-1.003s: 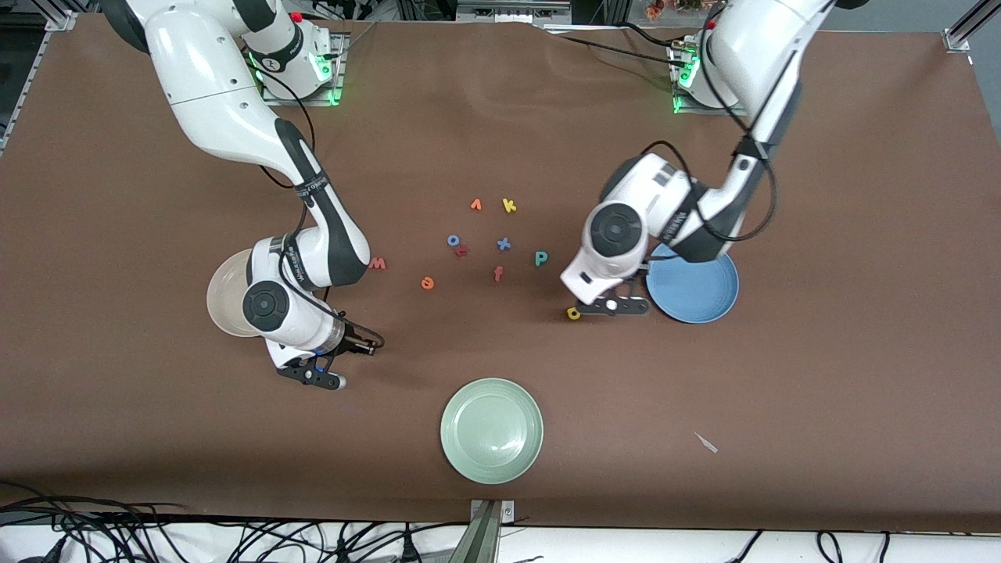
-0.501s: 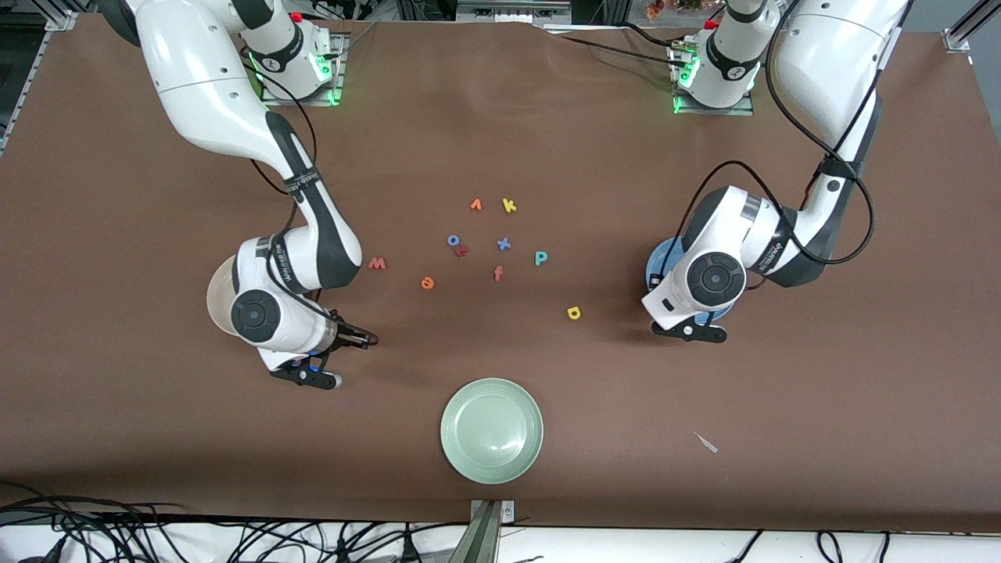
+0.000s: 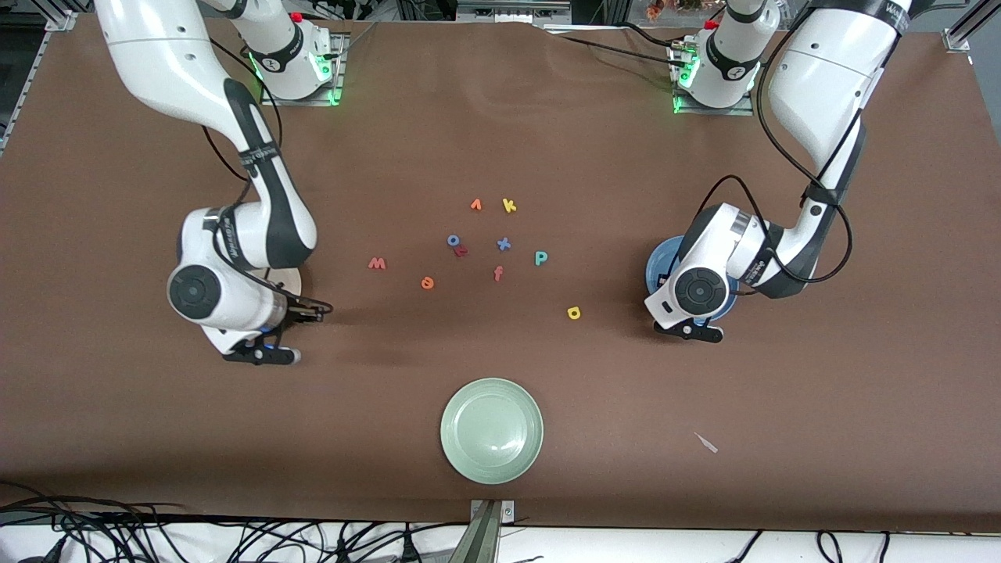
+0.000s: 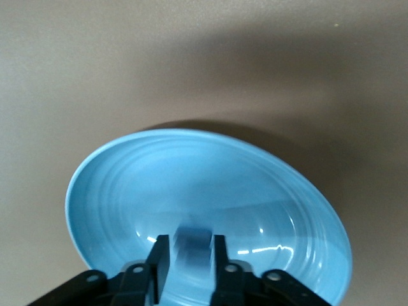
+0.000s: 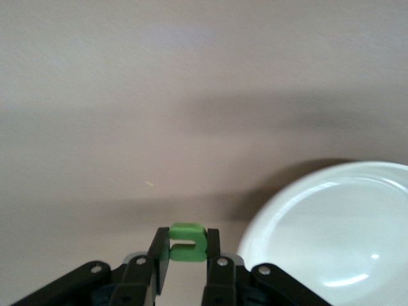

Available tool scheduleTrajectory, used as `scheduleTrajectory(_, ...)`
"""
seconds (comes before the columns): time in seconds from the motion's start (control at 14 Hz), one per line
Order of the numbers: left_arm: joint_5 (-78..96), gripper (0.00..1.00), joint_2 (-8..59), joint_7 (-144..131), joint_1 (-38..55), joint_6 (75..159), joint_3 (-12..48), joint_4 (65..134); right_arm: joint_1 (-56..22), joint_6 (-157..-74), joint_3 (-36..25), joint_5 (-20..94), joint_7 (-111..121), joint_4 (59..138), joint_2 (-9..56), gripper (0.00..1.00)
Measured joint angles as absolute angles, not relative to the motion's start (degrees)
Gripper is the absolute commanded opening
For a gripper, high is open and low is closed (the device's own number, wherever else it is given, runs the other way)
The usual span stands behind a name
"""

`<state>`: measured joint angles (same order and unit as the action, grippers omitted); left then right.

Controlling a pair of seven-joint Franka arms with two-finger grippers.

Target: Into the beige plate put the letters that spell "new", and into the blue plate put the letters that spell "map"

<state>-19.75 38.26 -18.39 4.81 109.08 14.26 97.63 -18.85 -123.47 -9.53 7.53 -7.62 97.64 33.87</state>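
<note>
Two grippers work at once: the right gripper (image 5: 186,255) pinches the green n (image 5: 187,242) (its legs level, pointing sideways between the fingers) beside the beige plate (image 5: 331,223), while the left gripper (image 4: 186,258) holds a blue-purple letter (image 4: 191,250) over the blue plate (image 4: 127,191)

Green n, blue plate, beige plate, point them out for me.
green n (image 5: 187,243), right wrist view, its face, between the fingers.
blue plate (image 4: 191,185), left wrist view, its inner wall.
beige plate (image 5: 331,223), right wrist view, its inner wall.
</note>
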Motion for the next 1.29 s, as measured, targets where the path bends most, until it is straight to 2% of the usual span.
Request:
scheduleTrajectory(0.21,-19.75,1.0,37.52,-18.45,4.74,109.15,15.63,96.9,-18.82,-133.12,-11.33,7.53,-1.27,109.65,28.83,0.16)
scheduleTrajectory(0.29,-19.74,1.0,36.82,-18.67,4.75,109.0,17.18,96.62,-18.83,-136.42,-11.84,7.52,1.01,113.3,27.81,0.31)
scheduleTrajectory(0.36,-19.31,1.0,36.0,-19.37,4.81,108.74,19.11,96.21,-18.82,-138.53,-12.4,7.52,3.56,115.85,27.18,0.74)
scheduleTrajectory(0.43,-17.99,1.0,35.29,-20.78,4.96,108.46,20.91,95.88,-18.82,-139.48,-12.99,7.52,5.76,117.15,26.9,1.0)
scheduleTrajectory(0.64,-12.24,1.0,34.57,-24.45,6.56,108.48,24.11,94.72,-18.86,-138.45,-13.55,7.67,6.74,117.55,25.42,1.0)
scheduleTrajectory(0.79,-11.22,1.0,35.22,-26.75,9.53,108.51,24.36,92.89,-18.97,-134.01,-12.69,7.76,3.87,116.97,23.21,1.0)
scheduleTrajectory(1.0,-11.14,1.0,38.03,-34.44,15.37,111.28,24.4,90.94,-19.16,-131.45,-8.27,7.81,-5.25,116.81,20.59,1.0)
scheduleTrajectory(1.29,-11.14,0.99,42.82,-39.98,18.45,119.66,24.3,90.72,-19.67,-132.83,-2.68,7.81,-14.88,117.82,20.35,1.0)
